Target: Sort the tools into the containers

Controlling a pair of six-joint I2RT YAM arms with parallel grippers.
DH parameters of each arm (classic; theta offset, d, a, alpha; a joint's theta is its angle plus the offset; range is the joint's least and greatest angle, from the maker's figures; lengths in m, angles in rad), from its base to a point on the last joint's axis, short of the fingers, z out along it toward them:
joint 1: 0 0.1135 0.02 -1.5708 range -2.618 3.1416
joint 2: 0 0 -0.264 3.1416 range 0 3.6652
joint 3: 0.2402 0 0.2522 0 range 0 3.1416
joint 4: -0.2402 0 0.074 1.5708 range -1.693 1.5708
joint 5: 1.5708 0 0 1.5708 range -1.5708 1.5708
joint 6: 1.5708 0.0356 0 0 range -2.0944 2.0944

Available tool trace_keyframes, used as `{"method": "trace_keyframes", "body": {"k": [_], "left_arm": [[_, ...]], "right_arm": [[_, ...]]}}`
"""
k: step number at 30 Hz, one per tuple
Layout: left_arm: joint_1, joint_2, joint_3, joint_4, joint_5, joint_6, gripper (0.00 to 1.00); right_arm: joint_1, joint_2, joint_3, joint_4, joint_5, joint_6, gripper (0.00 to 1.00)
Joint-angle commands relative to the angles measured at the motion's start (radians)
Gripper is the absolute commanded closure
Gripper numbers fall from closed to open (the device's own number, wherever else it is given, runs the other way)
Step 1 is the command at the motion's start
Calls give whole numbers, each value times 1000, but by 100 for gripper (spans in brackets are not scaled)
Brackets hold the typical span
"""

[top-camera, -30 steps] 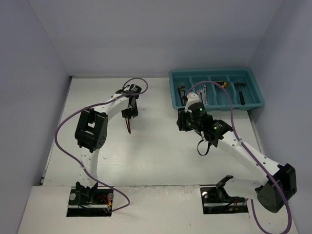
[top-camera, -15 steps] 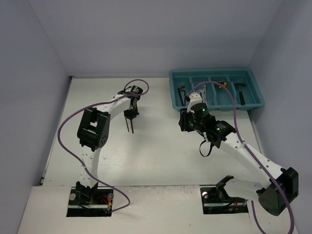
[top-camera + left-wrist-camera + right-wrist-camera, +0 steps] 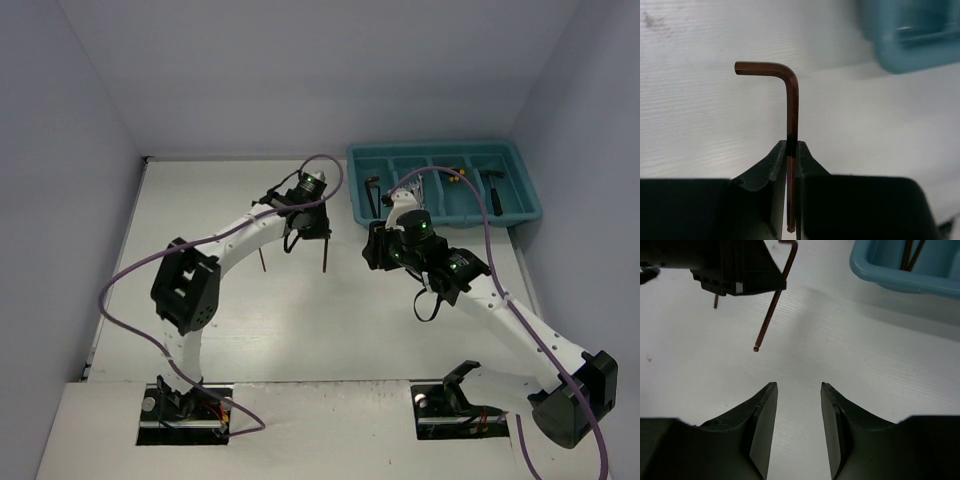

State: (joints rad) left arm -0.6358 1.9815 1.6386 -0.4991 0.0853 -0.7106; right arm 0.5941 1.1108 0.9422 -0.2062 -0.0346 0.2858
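Left wrist view: the left pincer [image 3: 791, 145] is clamping fully shut on the long shank of a reddish-brown L-shaped hex key [image 3: 792, 100]. The short leg is pointing away from the fingers and bending off to the left. The key is hanging clear of the white bench [image 3: 700, 125], touching nothing but the fingers. A corner of the teal tray [image 3: 910, 50] is showing, blurred, beyond and to the right.

Right wrist view: the right pincer [image 3: 799, 386] is standing open with a moderate gap and gripping nothing. It is looking across bare bench at the left pincer and its dangling key. Past that, two stored hex keys [image 3: 910, 255] are leaning inside the nearest tray compartment.

Top view: the left pincer is hovering over mid-bench, to the left of the tray rim [image 3: 445, 150] and apart from it. The right pincer [image 3: 375, 250] is waiting just off the tray's near left corner. The compartments are already holding tools: dark keys in the leftmost, a silver wrench [image 3: 420, 180] in the next, small yellow pieces [image 3: 455, 172] in the third, and a black hammer [image 3: 493, 185] in the last.

A thin dark sliver [image 3: 262, 260] is showing beside the left arm; it is another hex key on the bench.

Judgement: sorting is nearly finishing. The held key is not the only tool outside the tray, and it likely belongs in the leftmost compartment.
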Motion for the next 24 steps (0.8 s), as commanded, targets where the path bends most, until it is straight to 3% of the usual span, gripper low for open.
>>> {"method": "trace_keyframes", "body": {"k": [1,5,10,15,19,24], "left_arm": [[11,-203,-47,326,167,-119,100],[4,-202,-2,410,214,-120,100],[4,-16,286,365,221,-73,100],[5,220,575,346,186,-63,100],[7,348,694,383,142,-71,99],[13,422,730,432,97,-90,77]], "right_arm": [[-7,-21,80,54,-78,33,61],[-8,-39,116,54,-38,53,61],[-8,-120,107,50,88,71,59],[-10,-219,49,45,114,105,57],[-11,-273,23,32,114,122,56],[-11,-318,10,2,119,111,53]]}}
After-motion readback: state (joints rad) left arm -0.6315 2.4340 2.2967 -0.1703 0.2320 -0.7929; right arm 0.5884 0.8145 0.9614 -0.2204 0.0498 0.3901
